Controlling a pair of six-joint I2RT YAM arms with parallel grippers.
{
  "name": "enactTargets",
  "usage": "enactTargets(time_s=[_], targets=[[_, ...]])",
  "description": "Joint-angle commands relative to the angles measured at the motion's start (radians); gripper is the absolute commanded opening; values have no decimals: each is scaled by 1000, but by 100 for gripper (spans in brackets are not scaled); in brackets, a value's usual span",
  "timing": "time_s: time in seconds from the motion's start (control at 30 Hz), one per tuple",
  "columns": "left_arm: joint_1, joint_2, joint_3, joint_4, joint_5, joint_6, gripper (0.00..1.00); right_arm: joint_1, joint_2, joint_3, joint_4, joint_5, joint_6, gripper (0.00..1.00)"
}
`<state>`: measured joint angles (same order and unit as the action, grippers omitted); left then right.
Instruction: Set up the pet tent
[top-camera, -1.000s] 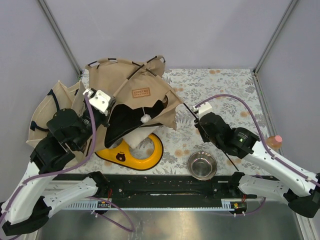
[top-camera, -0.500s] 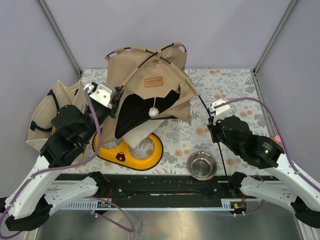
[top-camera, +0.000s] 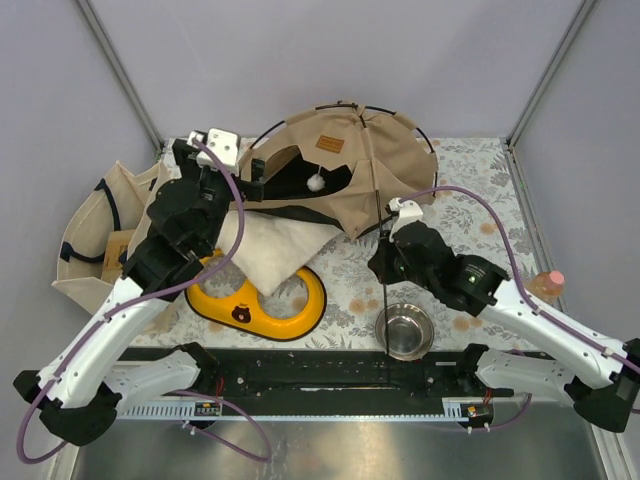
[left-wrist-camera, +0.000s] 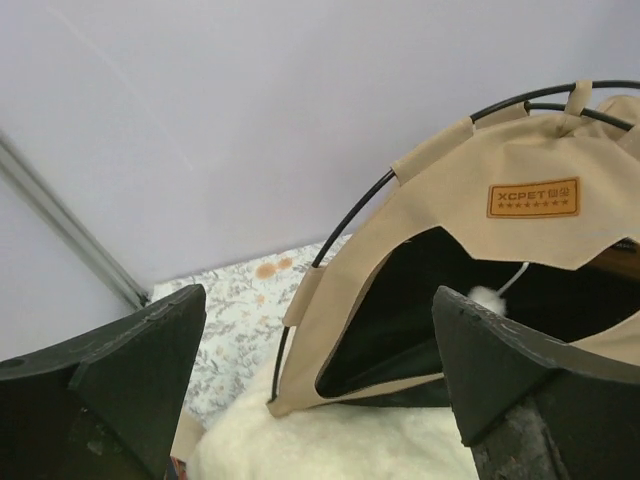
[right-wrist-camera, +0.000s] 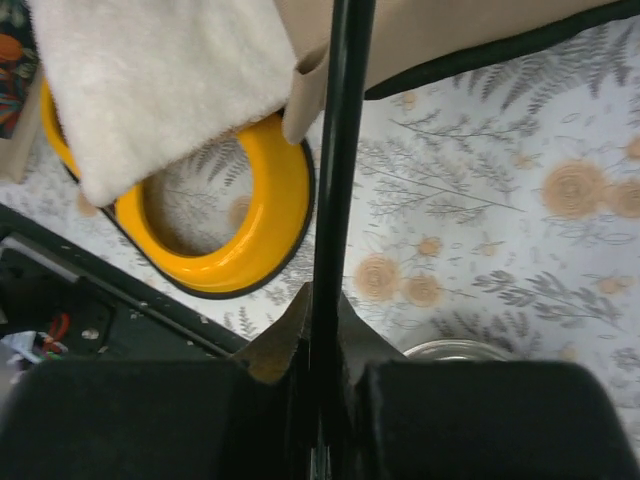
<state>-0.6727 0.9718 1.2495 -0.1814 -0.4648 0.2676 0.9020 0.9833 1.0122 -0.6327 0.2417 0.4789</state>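
Tent from the top camera: one of them, domed up at the back of the table, with one brown label on the roof and one white pompom hanging in the dark doorway. Two arms are in play. The left gripper is at the tent's left edge. The right gripper sits just in front of the tent on one black pole, which runs from the roof down past one steel bowl to the table's front edge. One white cushion pokes out of the doorway and lies partly over one yellow ring. One tote lies far left.

Over to the left wrist: fingers spread wide, nothing between them, the doorway beyond, two pole arcs over the roof.

Right wrist now: fingers clamped tight on that pole, with cushion and ring off to the left.
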Motion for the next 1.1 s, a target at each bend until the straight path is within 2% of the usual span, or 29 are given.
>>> enactTargets(time_s=[0.0, 0.17, 0.33, 0.4, 0.5, 0.57, 0.67, 0.73, 0.83, 0.93, 1.07], targets=[[4, -59, 2, -9, -101, -178, 99, 2, 18, 9, 214, -70, 138, 0], [4, -168, -70, -104, 91, -424, 99, 0, 51, 52, 229, -94, 191, 0], [1, -252, -221, -150, 492, -614, 99, 2, 81, 107, 229, -101, 231, 0], [-5, -281, -303, -144, 645, -656, 99, -2, 100, 143, 209, -107, 230, 3], [-30, -317, -436, -77, 780, -729, 99, 0, 118, 181, 176, -119, 225, 11], [-73, -326, -530, 47, 853, -795, 99, 0, 118, 183, 174, -119, 231, 8], [-204, -312, -636, 221, 793, -835, 99, 0, 117, 195, 171, -128, 236, 4], [-296, -268, -653, 261, 704, -835, 99, 0, 115, 218, 163, -127, 237, 4], [-392, -188, -650, 333, 655, -854, 99, 0, 121, 236, 160, -133, 247, 4], [-426, -128, -673, 451, 631, -907, 99, 0, 130, 243, 162, -134, 260, 4], [-427, -105, -711, 506, 560, -995, 99, 0, 138, 239, 165, -137, 274, 5]])
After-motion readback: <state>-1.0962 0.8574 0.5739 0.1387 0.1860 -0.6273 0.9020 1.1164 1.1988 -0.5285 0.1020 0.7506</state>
